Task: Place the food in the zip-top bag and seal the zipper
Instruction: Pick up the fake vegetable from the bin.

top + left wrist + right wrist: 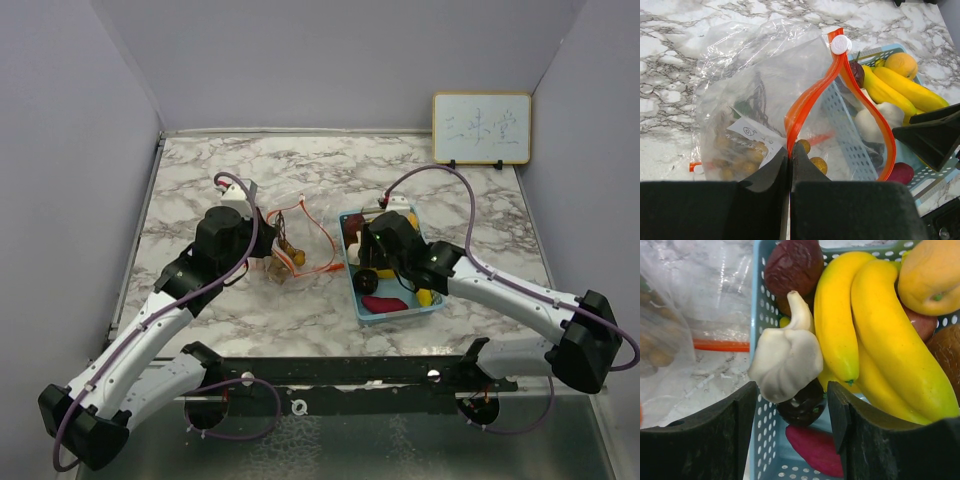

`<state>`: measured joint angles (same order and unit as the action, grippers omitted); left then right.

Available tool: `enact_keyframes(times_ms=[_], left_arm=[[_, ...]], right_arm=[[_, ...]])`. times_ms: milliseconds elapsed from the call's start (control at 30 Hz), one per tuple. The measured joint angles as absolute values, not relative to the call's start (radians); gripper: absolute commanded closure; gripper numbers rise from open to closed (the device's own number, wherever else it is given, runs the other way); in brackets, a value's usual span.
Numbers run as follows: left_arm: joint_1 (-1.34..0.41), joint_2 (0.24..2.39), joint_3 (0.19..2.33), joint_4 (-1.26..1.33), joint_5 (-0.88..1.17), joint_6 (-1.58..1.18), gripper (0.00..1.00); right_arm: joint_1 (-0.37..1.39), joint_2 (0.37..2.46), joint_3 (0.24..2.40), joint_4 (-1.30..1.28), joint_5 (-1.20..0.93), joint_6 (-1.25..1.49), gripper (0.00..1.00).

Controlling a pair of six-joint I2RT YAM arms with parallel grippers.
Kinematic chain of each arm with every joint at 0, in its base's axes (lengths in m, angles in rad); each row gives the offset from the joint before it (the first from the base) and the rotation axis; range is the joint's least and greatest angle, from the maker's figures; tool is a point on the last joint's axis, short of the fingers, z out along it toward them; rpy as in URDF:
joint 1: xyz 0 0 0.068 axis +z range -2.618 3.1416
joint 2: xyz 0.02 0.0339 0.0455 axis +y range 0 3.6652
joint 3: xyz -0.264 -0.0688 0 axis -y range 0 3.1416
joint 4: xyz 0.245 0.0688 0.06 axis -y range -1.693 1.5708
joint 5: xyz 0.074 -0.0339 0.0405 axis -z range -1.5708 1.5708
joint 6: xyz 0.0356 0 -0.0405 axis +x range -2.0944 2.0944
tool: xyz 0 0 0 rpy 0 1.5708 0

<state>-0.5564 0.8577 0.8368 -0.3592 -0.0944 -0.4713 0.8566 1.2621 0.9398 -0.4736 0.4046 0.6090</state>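
The clear zip-top bag (290, 235) lies at mid-table with its orange zipper rim (810, 100) spread open and a white slider (841, 44) at the far end. A brown berry cluster (740, 155) lies inside it. My left gripper (790, 152) is shut on the left side of the zipper rim. The remaining food sits in the light-blue basket (765, 440): yellow bananas (865, 325), a white piece (787, 357), a dark purple piece (802, 405), a magenta tuber (815, 447) and an orange piece (932, 275). My right gripper (792, 405) is open over the basket, its fingers either side of the white and dark purple pieces.
The basket (425, 305) stands right of the bag, touching its open mouth. A maroon-brown round piece (792, 265) lies at the basket's far end. A small whiteboard (481, 128) stands at the back right. Grey walls enclose the marble table (200, 180).
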Motion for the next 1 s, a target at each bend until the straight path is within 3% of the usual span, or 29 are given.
enact_keyframes(times_ms=[500, 700, 833, 1000], left_arm=[[-0.556, 0.856, 0.808, -0.336, -0.094, -0.469, 1.00], [-0.556, 0.852, 0.803, -0.332, -0.094, -0.469, 1.00], [-0.556, 0.851, 0.801, -0.329, -0.093, -0.469, 1.00], [-0.556, 0.851, 0.800, -0.328, -0.093, -0.469, 1.00]], right_arm=[[0.811, 1.306, 0.844, -0.325, 0.368, 0.676, 0.49], [0.809, 1.373, 0.836, -0.249, 0.345, 0.676, 0.67], [0.809, 1.375, 0.783, -0.173, 0.342, 0.673, 0.97], [0.809, 1.342, 0.706, -0.100, 0.342, 0.663, 0.98]])
